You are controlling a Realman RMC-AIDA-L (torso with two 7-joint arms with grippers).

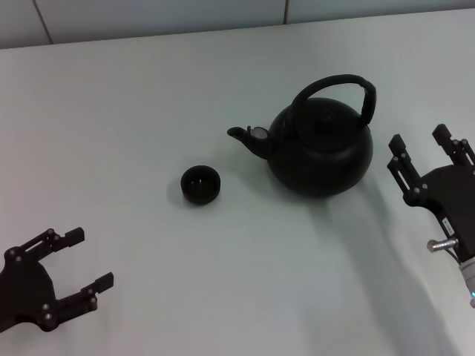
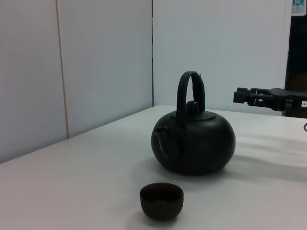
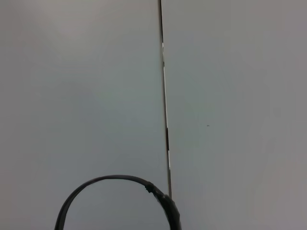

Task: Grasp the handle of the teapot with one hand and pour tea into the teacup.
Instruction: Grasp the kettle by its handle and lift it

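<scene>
We see the teapot (image 1: 320, 147) upright mid-counter toward the right edge, handle (image 1: 335, 83) arched over it, spout toward the teacup (image 1: 200, 184) just beside it on the white counter (image 1: 133, 111). Our right gripper (image 1: 424, 149) hovers near the pot by the right edge, jaws apart and empty. Our left gripper (image 1: 83, 258) sits at the near left corner, jaws apart too.

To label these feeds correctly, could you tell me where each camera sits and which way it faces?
Head view: above, looking down at the table, teapot and teacup; left gripper and right gripper show, both open.
Left wrist view: low, facing teacup, teapot and wall; the right gripper appears beyond.
Right wrist view: faces the wall; only the handle shows.
All share the handle.
</scene>
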